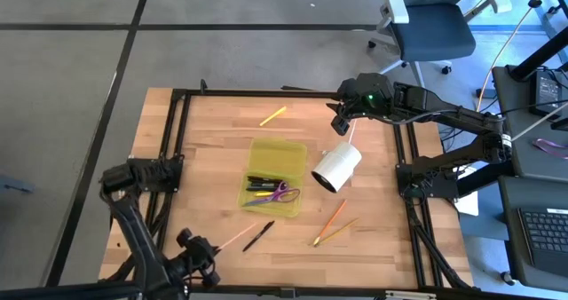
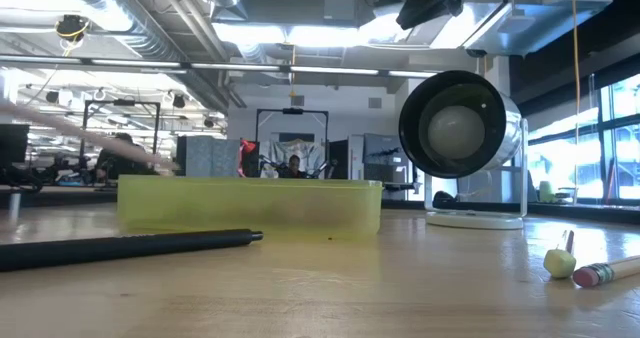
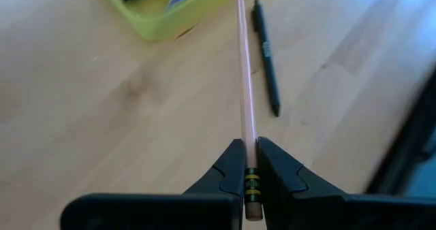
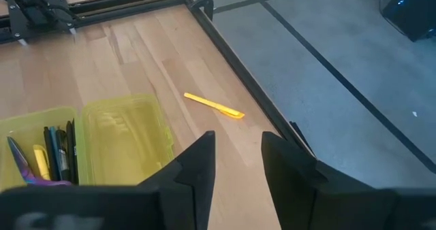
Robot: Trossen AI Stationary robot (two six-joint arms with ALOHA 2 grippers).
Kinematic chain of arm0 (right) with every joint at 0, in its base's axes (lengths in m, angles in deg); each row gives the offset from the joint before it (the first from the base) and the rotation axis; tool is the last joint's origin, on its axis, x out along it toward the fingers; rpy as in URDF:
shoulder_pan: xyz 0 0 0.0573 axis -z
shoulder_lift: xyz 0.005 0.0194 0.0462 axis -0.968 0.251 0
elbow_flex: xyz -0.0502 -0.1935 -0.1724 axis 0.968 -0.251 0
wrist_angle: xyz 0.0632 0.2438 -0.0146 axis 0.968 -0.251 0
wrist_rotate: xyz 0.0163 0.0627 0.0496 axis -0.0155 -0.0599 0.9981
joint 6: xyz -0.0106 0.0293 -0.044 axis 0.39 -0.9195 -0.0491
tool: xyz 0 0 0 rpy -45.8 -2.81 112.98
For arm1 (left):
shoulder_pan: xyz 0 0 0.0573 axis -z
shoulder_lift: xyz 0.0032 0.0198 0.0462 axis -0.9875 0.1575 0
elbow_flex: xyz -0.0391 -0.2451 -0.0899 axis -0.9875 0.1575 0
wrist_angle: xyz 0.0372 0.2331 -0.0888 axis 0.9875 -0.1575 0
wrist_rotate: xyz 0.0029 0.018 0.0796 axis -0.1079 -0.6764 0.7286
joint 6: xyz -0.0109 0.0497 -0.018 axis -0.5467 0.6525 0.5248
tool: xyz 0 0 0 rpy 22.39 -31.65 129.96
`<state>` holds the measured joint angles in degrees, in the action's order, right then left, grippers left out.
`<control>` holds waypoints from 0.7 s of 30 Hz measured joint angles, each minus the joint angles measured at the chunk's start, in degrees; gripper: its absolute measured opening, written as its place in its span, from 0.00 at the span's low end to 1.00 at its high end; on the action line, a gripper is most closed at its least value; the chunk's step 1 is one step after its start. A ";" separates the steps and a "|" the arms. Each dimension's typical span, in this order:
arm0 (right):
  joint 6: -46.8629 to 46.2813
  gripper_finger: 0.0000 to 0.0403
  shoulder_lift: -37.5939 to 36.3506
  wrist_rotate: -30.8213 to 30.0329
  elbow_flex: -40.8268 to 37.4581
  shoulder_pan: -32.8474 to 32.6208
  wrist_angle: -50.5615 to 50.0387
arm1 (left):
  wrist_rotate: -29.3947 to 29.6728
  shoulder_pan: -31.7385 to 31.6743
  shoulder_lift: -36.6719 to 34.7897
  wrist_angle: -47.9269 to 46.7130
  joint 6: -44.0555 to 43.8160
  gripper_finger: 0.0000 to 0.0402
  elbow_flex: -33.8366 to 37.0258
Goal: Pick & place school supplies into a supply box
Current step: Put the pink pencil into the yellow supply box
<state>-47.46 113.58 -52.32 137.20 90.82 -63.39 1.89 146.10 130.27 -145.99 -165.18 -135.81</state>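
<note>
Two fingers of my left gripper [image 3: 251, 170] pinch a pencil [image 3: 244, 80], lower left of the surface [image 1: 204, 140]; my right fingers [image 4: 235, 163] hang parted, upper right

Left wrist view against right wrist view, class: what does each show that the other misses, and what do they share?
Only the left wrist view shows the left gripper shut on a pink pencil, with a black pen lying beside it. Only the right wrist view shows the right gripper open and empty, and a yellow marker near the table edge. Both show the supply box on the wooden table.
</note>
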 joint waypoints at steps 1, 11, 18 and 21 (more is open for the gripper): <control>0.00 0.31 0.01 0.00 0.02 0.00 0.00 | 0.09 -0.02 -1.09 -0.09 1.07 0.03 0.00; 0.00 0.31 0.01 -0.02 0.00 0.01 0.02 | 3.64 -8.95 -7.29 -2.79 20.66 0.03 -0.02; 0.01 0.31 0.01 -0.02 0.01 0.01 0.00 | 8.99 -15.00 -7.67 -2.70 32.66 0.03 0.56; 0.68 0.31 0.01 0.04 0.02 0.02 -0.20 | 10.18 -15.91 -8.96 -1.67 33.20 0.03 0.57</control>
<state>-46.78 113.58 -52.28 137.22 90.84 -63.59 12.06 130.20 121.31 -147.66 -131.97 -135.24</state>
